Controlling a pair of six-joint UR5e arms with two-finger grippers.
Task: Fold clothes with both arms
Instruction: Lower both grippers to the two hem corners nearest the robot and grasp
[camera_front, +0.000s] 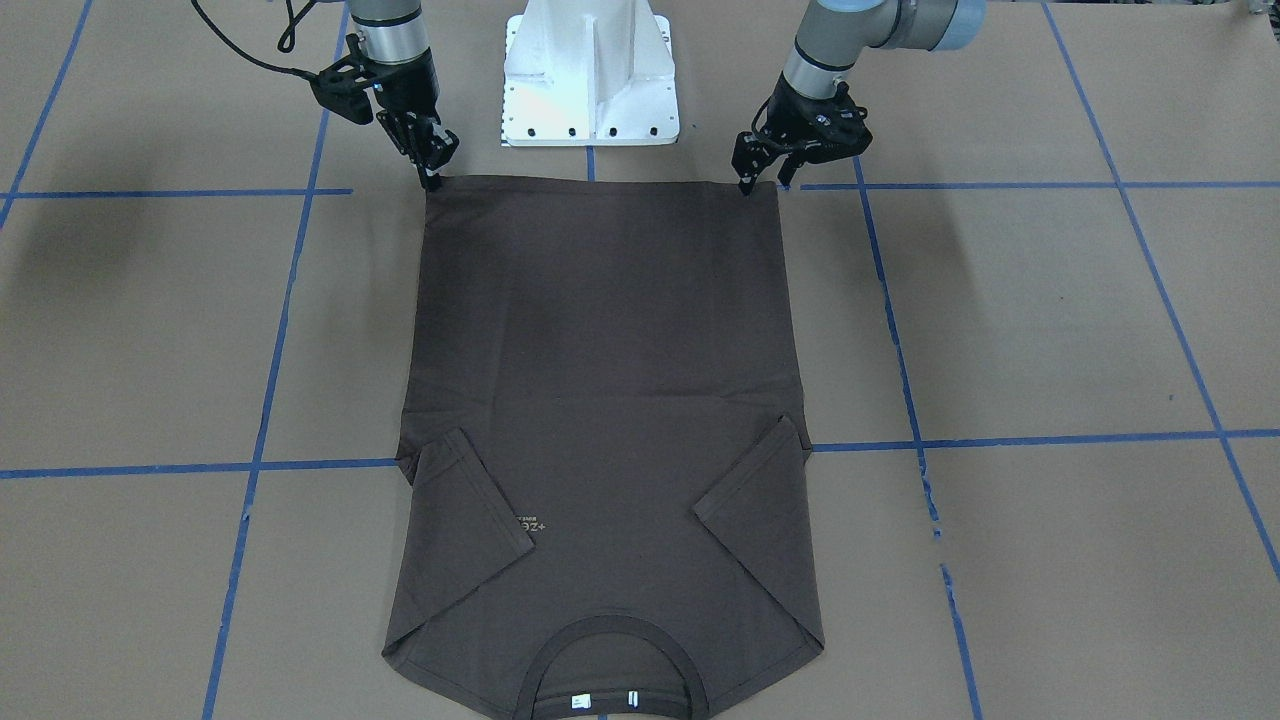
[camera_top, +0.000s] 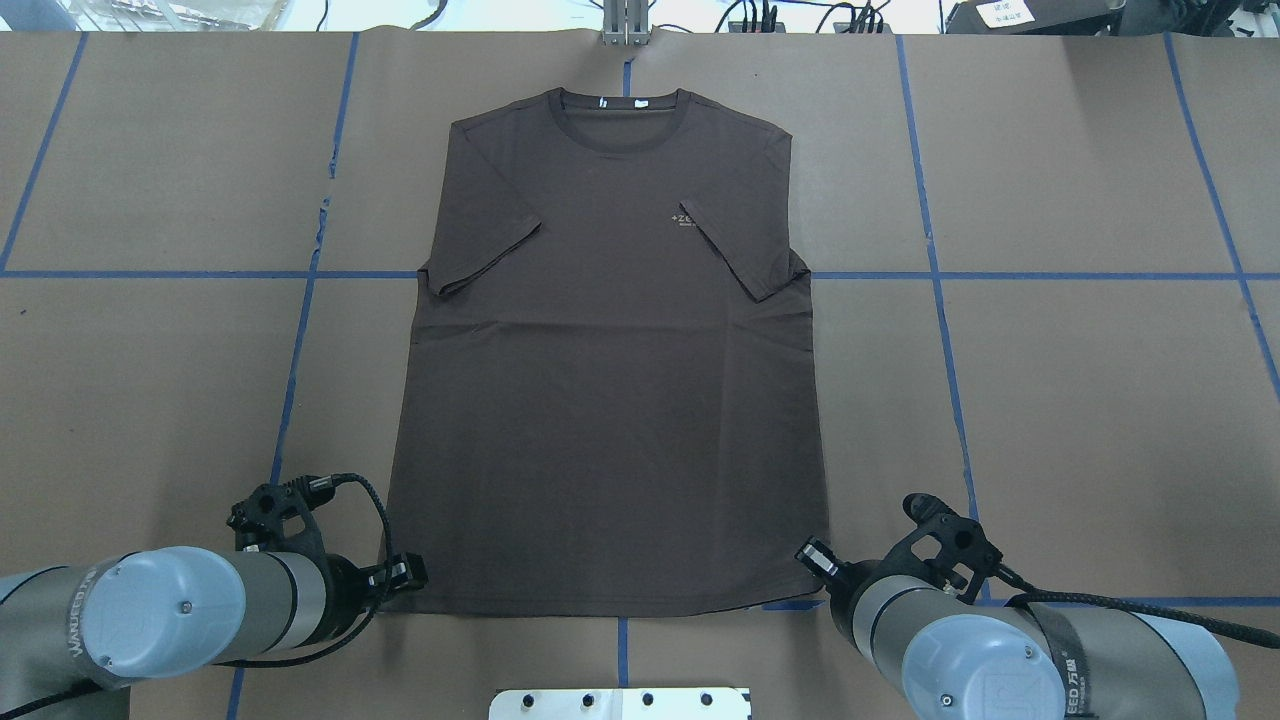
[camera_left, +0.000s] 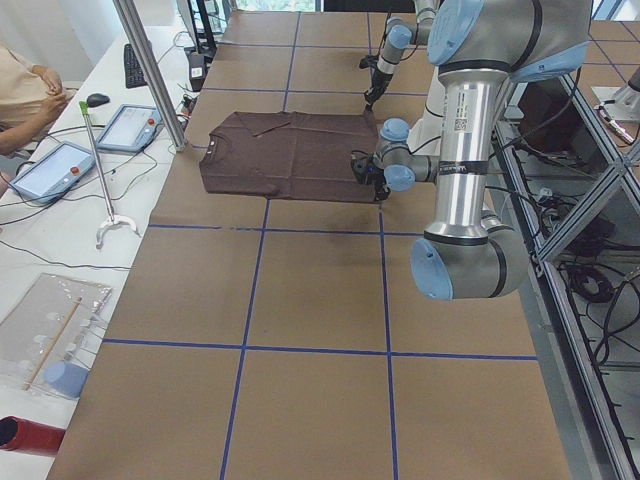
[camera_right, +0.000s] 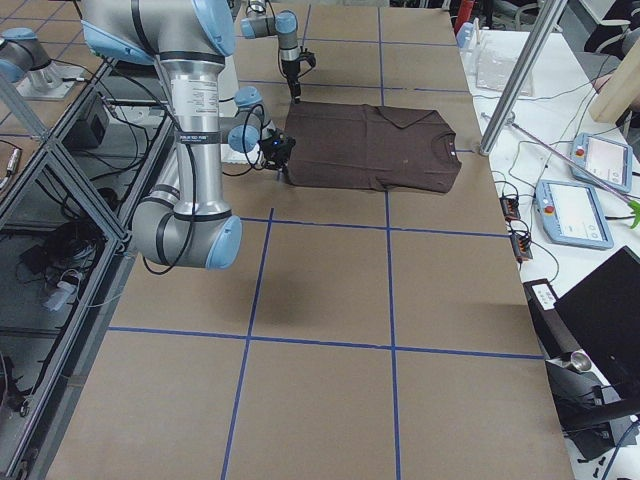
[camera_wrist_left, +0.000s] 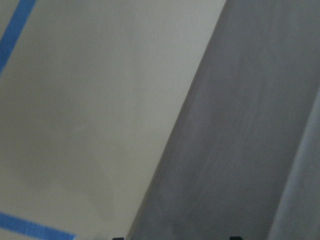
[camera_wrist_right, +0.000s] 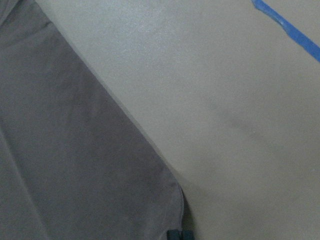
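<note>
- Left gripper (camera_front: 764, 186), front-facing view: black fingers spread wide, tips straddling one hem corner of the dark brown short-sleeved T-shirt (camera_front: 600, 350). Right gripper (camera_front: 432, 181): fingers pinched together on the other hem corner.
- Same view: T-shirt lies flat, front up, on the brown paper-covered table (camera_front: 1050, 330), which is marked with blue tape grid lines (camera_front: 886, 300). Both sleeves are folded in over the chest. The hem sits just beside the white metal pedestal base (camera_front: 590, 80).
- Overhead: hem nearest the robot, ribbed round collar (camera_top: 620, 128) and white neck tags (camera_top: 622, 102) at the far end. The small pale chest logo (camera_top: 684, 218) is partly under one sleeve edge. Finger gaps are not readable here.
- Exterior left: near arm's gripper at the near hem corner, far arm's at the far one. A person's arm (camera_left: 25, 90) shows at the side bench.
- Exterior right: T-shirt flat, a gripper at each hem corner.
- Left wrist: blurred; cloth edge runs diagonally, two fingertip ends at the bottom edge, well apart.
- Right wrist: hem corner runs down into fingertips set close together.
</note>
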